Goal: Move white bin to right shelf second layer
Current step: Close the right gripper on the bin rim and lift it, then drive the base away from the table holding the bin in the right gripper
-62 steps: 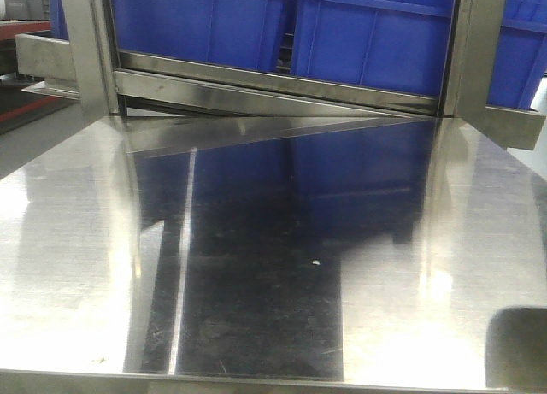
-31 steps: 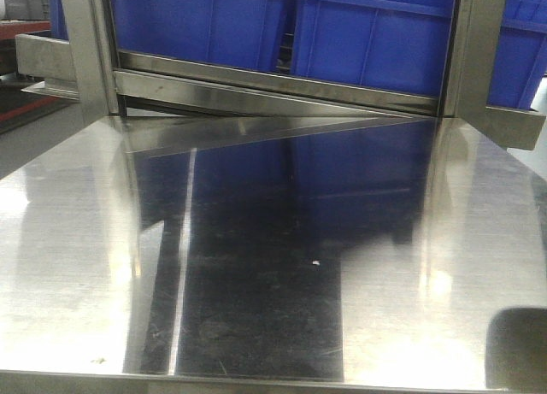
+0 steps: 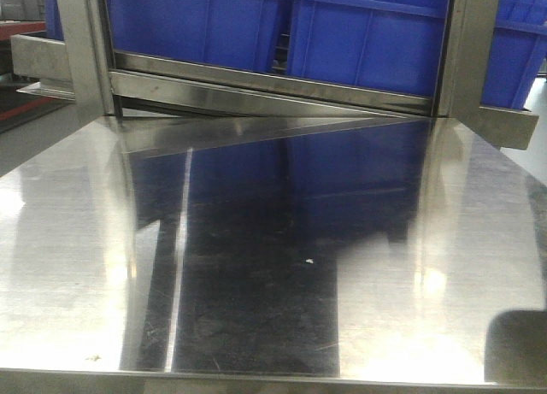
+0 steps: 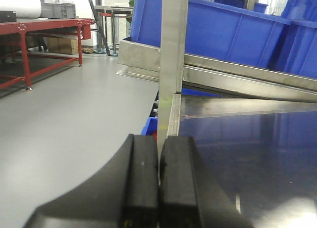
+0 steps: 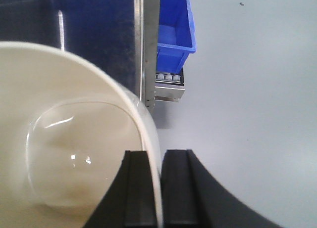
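The white bin fills the left of the right wrist view, seen from above into its empty, cream-coloured inside. My right gripper is shut on its rim, one finger inside the wall and one outside, holding it above the steel tabletop's right edge and the grey floor. A rack level with small white rollers and a steel front rail lies below, under a blue crate; I cannot tell which layer it is. My left gripper is shut and empty by the table's left corner post. The bin is out of the front view.
The mirror-like steel tabletop spreads ahead. Large blue crates stand on the sloping rack rail behind it, between upright posts. A dark blurred shape sits at the front view's bottom right. A red bench stands far left.
The front view has shifted slightly: the rack, crates and tabletop sit a little further left in frame. No gripper shows in the earlier frames.
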Tool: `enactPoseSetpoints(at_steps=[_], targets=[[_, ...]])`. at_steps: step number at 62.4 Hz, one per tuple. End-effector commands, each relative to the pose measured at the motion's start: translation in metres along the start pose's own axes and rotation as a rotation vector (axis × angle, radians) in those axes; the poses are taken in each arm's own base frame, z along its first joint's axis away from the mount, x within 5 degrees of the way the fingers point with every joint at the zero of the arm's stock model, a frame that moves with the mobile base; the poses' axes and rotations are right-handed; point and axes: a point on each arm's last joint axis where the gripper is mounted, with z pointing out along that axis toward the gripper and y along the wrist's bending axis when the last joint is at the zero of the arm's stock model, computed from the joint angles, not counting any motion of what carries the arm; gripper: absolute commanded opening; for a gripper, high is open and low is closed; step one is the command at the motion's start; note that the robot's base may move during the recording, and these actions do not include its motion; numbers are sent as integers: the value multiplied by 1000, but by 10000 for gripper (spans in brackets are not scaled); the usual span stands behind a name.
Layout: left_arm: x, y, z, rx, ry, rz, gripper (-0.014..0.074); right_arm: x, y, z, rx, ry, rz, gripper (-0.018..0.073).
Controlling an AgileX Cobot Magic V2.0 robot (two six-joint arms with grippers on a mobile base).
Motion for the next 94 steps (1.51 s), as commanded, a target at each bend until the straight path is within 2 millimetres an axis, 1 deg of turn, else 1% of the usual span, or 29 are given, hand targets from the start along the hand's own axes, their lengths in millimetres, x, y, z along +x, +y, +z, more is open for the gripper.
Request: enactPoseSetpoints(at_steps=[1,94], targets=[[1,1,-1,-3,-72,-11,85,-16,-1,-6,5,-114,3,57],[1,1,-1,-3,-72,-11,85,-16,-1,-6,5,-114,3,57]])
